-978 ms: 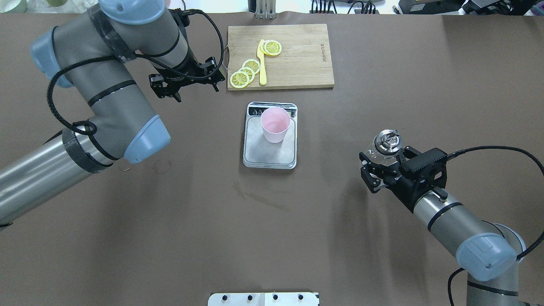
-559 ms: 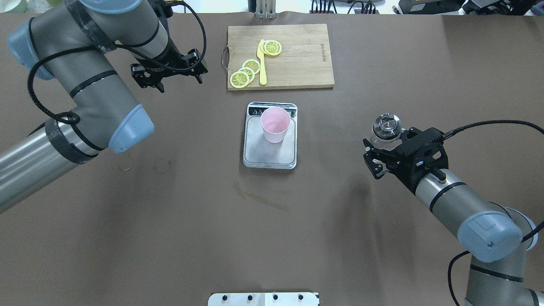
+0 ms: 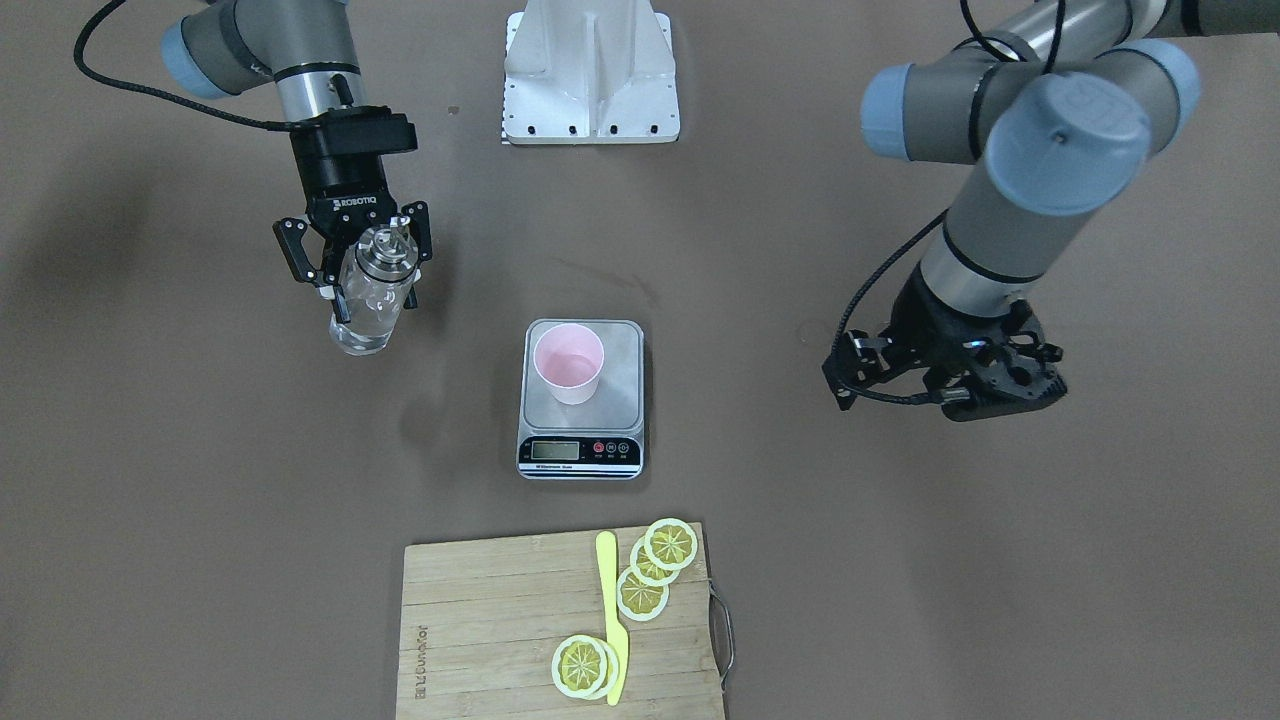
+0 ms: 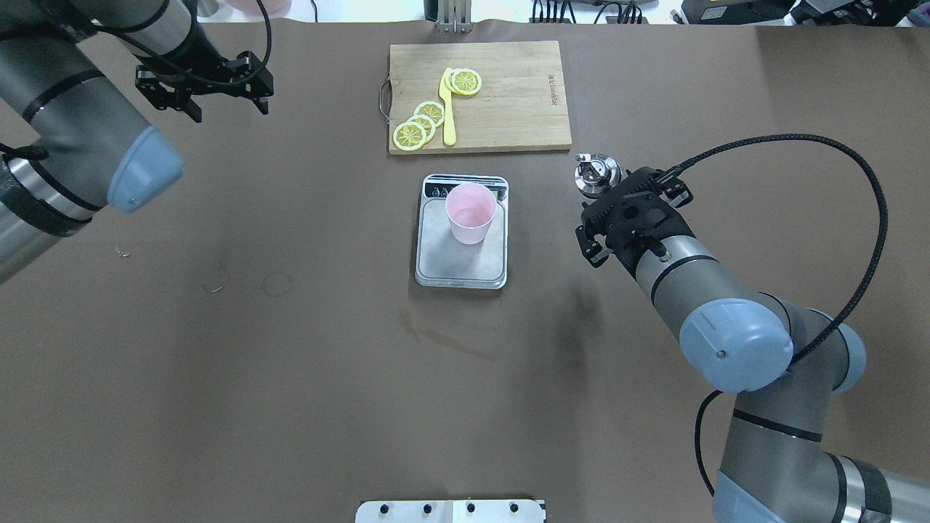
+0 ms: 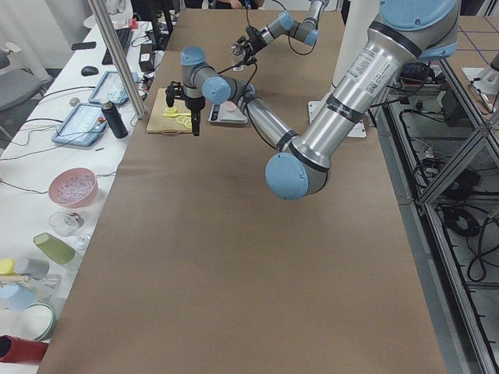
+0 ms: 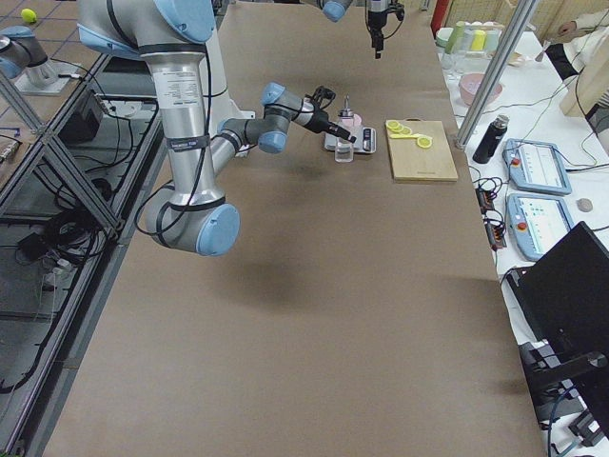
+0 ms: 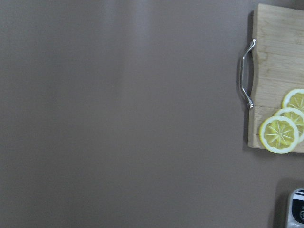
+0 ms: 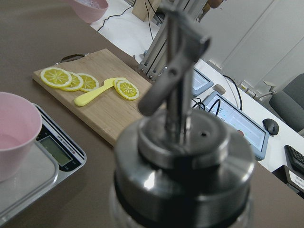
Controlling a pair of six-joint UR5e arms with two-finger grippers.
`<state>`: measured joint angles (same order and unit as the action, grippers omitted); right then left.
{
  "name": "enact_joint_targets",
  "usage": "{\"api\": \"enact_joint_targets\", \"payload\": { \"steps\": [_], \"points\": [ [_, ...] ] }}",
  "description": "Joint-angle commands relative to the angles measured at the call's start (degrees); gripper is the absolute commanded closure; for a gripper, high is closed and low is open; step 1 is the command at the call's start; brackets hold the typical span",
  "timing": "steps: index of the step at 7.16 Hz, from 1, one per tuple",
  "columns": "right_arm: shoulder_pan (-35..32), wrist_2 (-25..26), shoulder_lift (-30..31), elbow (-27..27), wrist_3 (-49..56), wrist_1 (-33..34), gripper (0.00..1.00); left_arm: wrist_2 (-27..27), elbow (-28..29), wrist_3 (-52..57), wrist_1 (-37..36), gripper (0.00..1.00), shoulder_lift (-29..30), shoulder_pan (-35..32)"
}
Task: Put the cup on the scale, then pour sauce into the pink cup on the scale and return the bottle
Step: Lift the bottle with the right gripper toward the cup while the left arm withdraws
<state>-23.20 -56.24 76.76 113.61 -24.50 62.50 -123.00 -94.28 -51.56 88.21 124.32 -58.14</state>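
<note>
The pink cup stands upright on the scale, near its middle. My right gripper is shut on the clear glass bottle. It holds the bottle upright to the right of the scale, apart from it. From overhead only the bottle's metal spout cap shows past the wrist. The cap fills the right wrist view. My left gripper is open and empty at the far left.
A wooden cutting board with lemon slices and a yellow knife lies beyond the scale. The left wrist view shows the board's metal handle. A white mount plate sits at the table's near edge.
My right gripper carried the bottle forward, from right of the scale's middle to beside the scale's far right corner. My left arm drew back to the far left.
</note>
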Motion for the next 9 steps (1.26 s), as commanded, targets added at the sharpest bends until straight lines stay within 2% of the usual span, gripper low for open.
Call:
{"api": "enact_joint_targets", "payload": {
  "steps": [1, 3, 5, 7, 9],
  "points": [
    [-0.1, 1.6, -1.0, -0.8, 4.0, 6.8, 1.00, -0.8, -1.7, 14.8, 0.3, 0.01, -5.4, -3.4],
    [-0.3, 3.8, -3.5, -4.3, 9.8, 8.9, 1.00, -1.4, -3.9, 25.3, 0.0, 0.01, -9.8, -9.8],
    [0.2, 6.7, -7.3, -7.4, 13.5, 11.9, 1.00, -1.4, -4.2, 25.5, 2.9, 0.01, -13.7, -9.9],
    [0.3, 8.2, -11.3, -8.2, 13.7, 20.8, 1.00, -1.3, -4.1, 25.5, 4.6, 0.01, -15.7, -9.9],
    [0.9, 11.9, -15.3, -15.0, 16.6, 21.6, 1.00, -1.2, -3.7, 25.5, 5.4, 0.01, -16.2, -9.7]
  ]
}}
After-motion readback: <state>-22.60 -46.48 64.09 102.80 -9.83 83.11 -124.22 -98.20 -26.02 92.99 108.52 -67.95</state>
